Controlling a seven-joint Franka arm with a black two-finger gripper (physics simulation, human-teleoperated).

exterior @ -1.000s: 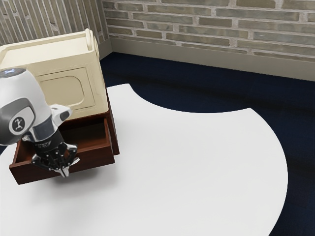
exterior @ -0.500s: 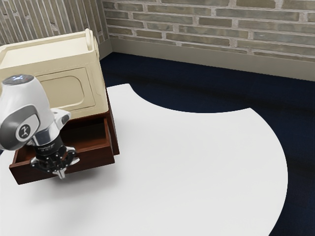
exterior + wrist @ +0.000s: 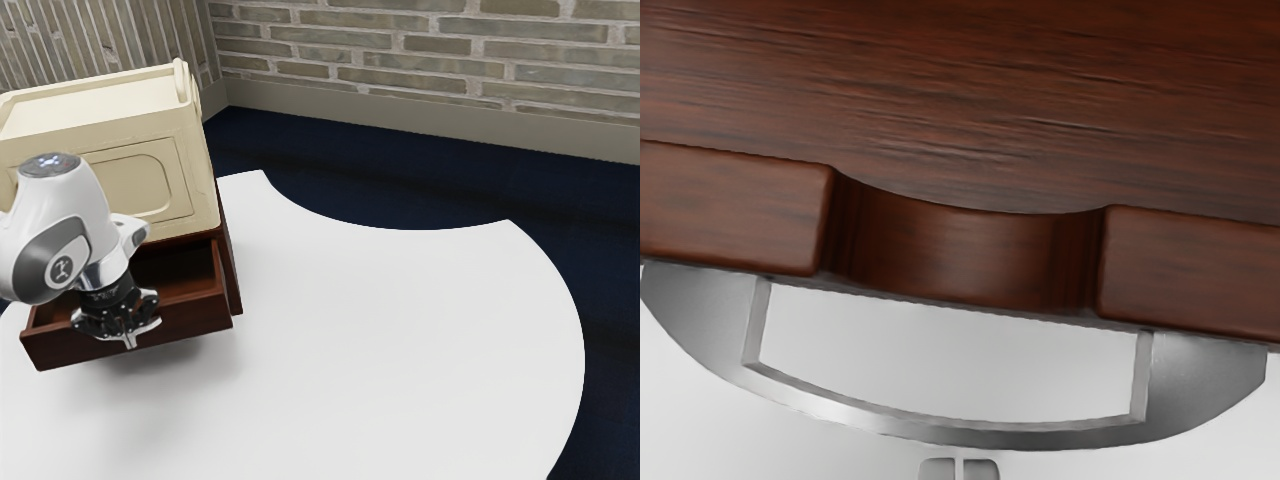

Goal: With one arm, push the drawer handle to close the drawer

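The drawer (image 3: pixel 195 317) is a long way out of the brown cabinet (image 3: pixel 229 262), so it is not closed. Its handle (image 3: pixel 940 431) is on the side facing away from the cabinet. The pincer (image 3: pixel 130 343) is shut with nothing in it, just past the handle, farther from the cabinet. It looks ready for pushing. Most of the push toward the cabinet is left.

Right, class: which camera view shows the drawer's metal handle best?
The wrist view: the handle is large and nearly whole, its curved bar and broad ends plain against the white table. In the exterior view it is small, partly hidden by the tool.
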